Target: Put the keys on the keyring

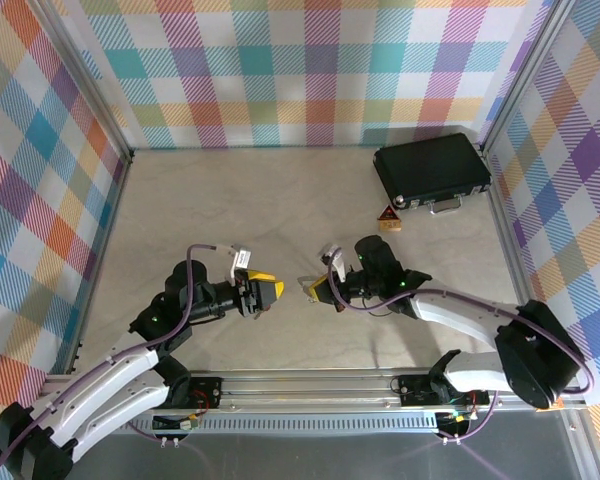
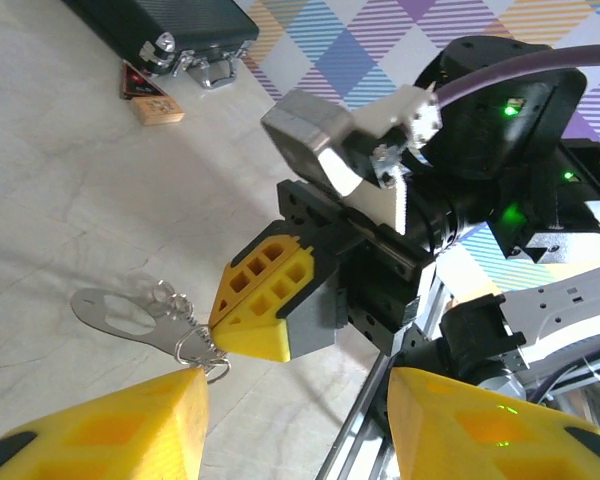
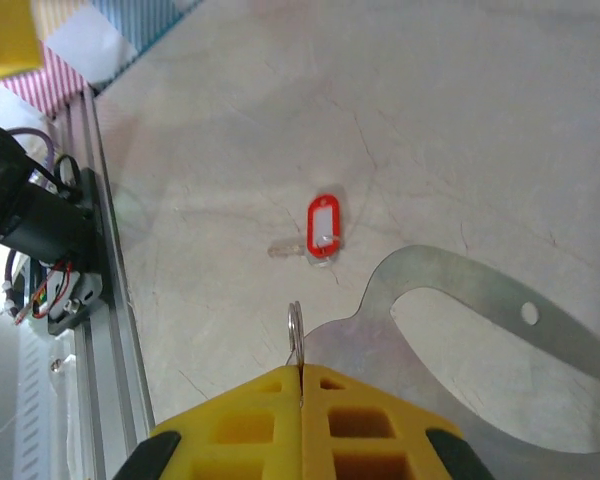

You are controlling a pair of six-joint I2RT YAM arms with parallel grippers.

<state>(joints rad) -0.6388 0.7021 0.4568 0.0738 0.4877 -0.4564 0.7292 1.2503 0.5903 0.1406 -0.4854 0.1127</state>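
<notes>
Silvery keyring [image 3: 460,272] is pinched in your right gripper [image 3: 300,375]; your left gripper [image 2: 293,390] gapes empty; red key [image 3: 323,228] lies on table [image 3: 430,120].

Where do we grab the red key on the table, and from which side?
Probably the red key by its oval head, pinched across the narrow width, from straight above: it lies flat on the table, and the short silvery blade looks too slim to catch.
</notes>
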